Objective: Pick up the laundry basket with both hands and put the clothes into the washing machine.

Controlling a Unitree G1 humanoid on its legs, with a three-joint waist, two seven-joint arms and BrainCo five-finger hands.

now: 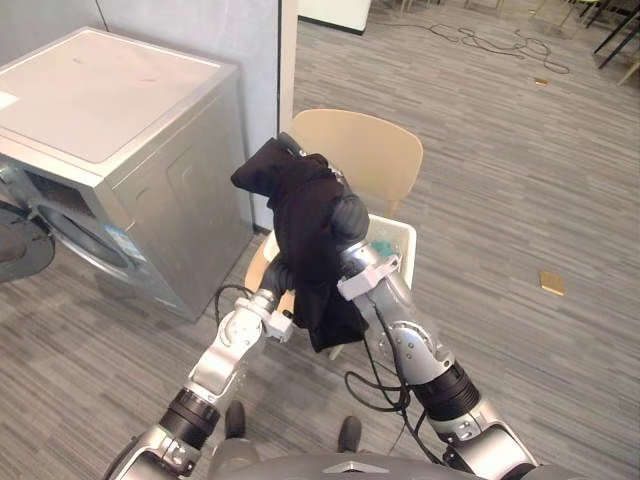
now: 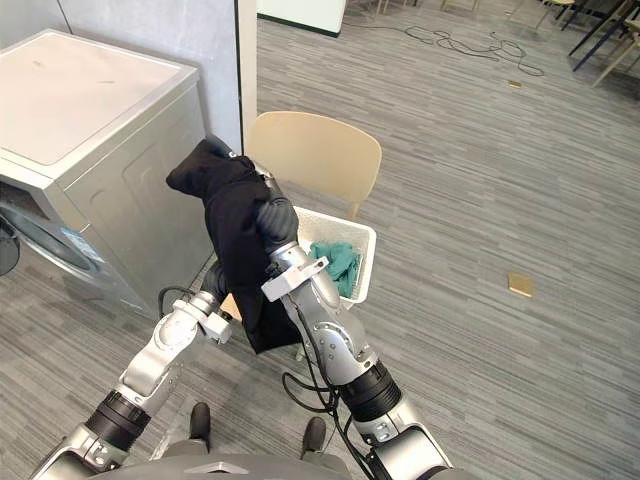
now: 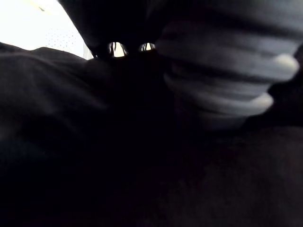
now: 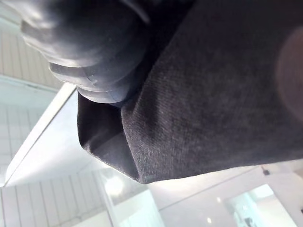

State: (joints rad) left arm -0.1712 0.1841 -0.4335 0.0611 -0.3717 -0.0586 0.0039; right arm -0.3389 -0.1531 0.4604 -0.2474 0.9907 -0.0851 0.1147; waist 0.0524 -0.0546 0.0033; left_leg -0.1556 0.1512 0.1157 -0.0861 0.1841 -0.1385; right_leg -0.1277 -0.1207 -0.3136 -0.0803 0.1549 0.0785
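A black garment (image 1: pixel 305 225) hangs over my raised right hand (image 1: pixel 350 218), draped down in front of the chair. The hand's dark ribbed cover (image 4: pixel 90 47) shows against the cloth; one of its fingers shows past the cloth's upper edge. My left hand (image 2: pixel 214 281) reaches up under the garment's lower part, where dark cloth (image 3: pixel 94 142) lies over it and hides its fingers. Behind the garment, a white laundry basket (image 2: pixel 362 262) stands on a beige chair (image 1: pixel 370 150) and holds a teal cloth (image 2: pixel 335 262). The silver washing machine (image 1: pixel 110 110) stands to the left, its round door (image 1: pixel 20 245) swung open.
A white wall edge (image 1: pixel 287 60) runs between the washing machine and the chair. Grey plank floor spreads to the right, with a small brass floor plate (image 1: pixel 552 282) and loose cables (image 1: pixel 490 40) far back.
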